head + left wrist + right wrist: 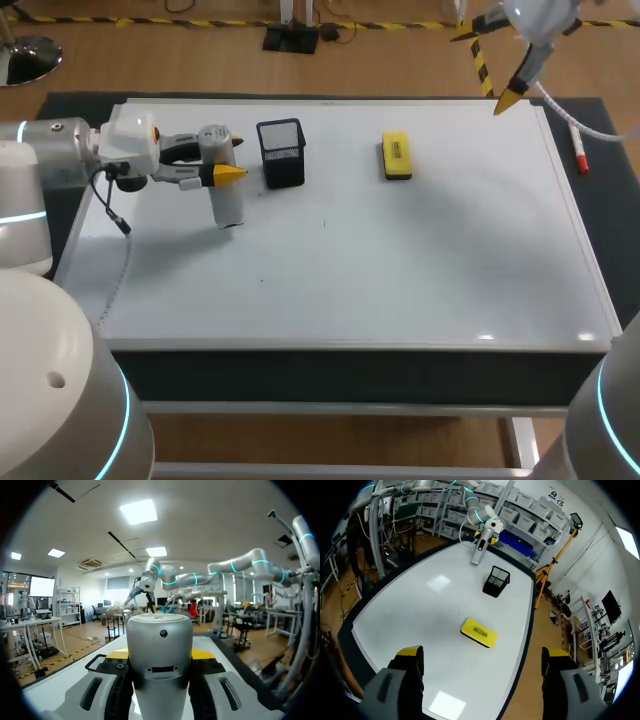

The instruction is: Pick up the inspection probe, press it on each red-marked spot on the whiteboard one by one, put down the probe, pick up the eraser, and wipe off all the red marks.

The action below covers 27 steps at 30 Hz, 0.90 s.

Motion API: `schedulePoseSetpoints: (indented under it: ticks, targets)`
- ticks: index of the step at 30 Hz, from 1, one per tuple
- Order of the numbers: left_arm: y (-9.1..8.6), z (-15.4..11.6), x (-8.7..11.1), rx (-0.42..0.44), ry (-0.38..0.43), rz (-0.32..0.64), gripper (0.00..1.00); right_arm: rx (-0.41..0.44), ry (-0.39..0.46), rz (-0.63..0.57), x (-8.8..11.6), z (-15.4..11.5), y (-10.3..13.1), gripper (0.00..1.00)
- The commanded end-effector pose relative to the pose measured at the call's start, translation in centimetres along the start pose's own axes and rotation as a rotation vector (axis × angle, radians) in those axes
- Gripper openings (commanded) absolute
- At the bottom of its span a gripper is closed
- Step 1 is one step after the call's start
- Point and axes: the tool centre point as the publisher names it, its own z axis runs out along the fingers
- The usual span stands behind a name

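The inspection probe (pixel 226 196), a grey cylinder, stands nearly upright at the left of the whiteboard (pixel 420 260), with my left gripper (pixel 228 168) shut on its upper part. Whether its lower end touches the board I cannot tell. In the left wrist view the probe (pixel 159 650) fills the gap between the fingers (pixel 107 680). The yellow eraser (pixel 397 156) lies flat at the back middle of the board. My right gripper (pixel 490 62) hangs open above the far right corner. In the right wrist view the right gripper (pixel 482 656) looks down on the eraser (pixel 478 632) and the far probe (pixel 479 550). No red marks show on the board.
A black mesh pen holder (pixel 282 152) stands just right of the probe and left of the eraser; the right wrist view shows the holder (pixel 496 581) too. A red marker (pixel 579 155) lies off the board's right edge. Two tiny dark specks (pixel 324 222) dot the middle.
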Motion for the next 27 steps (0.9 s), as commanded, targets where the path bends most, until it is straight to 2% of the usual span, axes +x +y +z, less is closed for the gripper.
schedulePoseSetpoints:
  ticks: [1,6,14,20,27]
  targets:
    - [-2.0,0.7,-0.9,-0.015,0.009,0.026,0.0,0.003,0.0,-0.002,0.1,-0.1,0.0,1.0]
    - [-4.8,1.8,-2.7,-0.001,0.026,0.05,0.0,0.003,0.0,-0.002,0.1,-0.1,0.0,1.0]
    - [-8.1,3.3,-4.9,-0.004,-0.015,0.064,0.0,0.003,0.0,-0.002,0.1,-0.1,0.0,1.0]
    - [-9.3,4.9,-6.6,-0.012,-0.022,0.064,0.0,0.003,0.0,-0.002,0.1,-0.1,0.0,1.0]
    - [-9.2,6.9,-8.9,0.012,-0.006,0.052,0.0,0.003,0.0,-0.002,0.1,-0.1,0.0,1.0]
